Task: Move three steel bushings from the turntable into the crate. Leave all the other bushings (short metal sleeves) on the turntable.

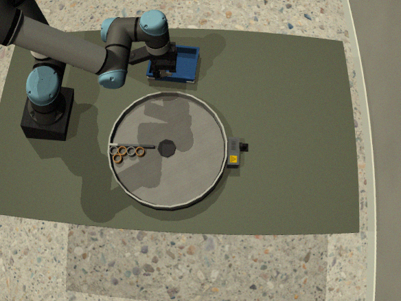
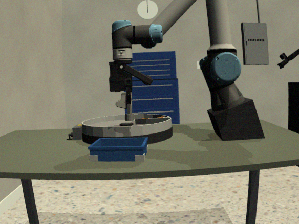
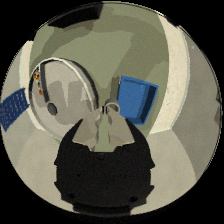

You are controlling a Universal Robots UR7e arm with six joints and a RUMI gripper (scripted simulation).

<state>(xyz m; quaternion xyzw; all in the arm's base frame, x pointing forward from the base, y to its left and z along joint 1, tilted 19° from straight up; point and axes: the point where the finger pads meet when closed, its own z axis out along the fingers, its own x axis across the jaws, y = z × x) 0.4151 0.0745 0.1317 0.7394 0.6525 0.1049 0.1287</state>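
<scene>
Transfer in hand: the tool point(image 1: 161, 73) point(image 2: 129, 112) point(image 3: 105, 106) grips a steel bushing point(image 2: 129, 117) point(image 3: 113, 103). Next, it should centre over the crate point(image 1: 196, 63) point(image 2: 118, 155) point(image 3: 140, 81), lower and release.

top view: crate's left part hidden behind gripper point(image 1: 161, 73).

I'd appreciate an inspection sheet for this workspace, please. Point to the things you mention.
Surface: green tabletop point(image 1: 292, 137) point(image 2: 199, 163) point(image 3: 107, 55), shadowed in patches.
Job's things: two steel-grey bushings point(image 1: 127, 151) and three orange ones on the turntable point(image 1: 202, 165) point(image 2: 125, 131) point(image 3: 70, 122); none seen in the blue crate point(image 1: 188, 67) point(image 2: 118, 154) point(image 3: 134, 100), partly hidden from above.
Clutter: nothing seen.
Gripper point(image 1: 162, 73) point(image 2: 129, 113) point(image 3: 105, 106): shut on a steel bushing point(image 2: 129, 117) point(image 3: 112, 103).
Cables: thin line above wall cabinet point(image 2: 255, 43), perhaps conduit.
Surroundings: blue drawer unit point(image 2: 153, 92) point(image 3: 14, 109) behind.
</scene>
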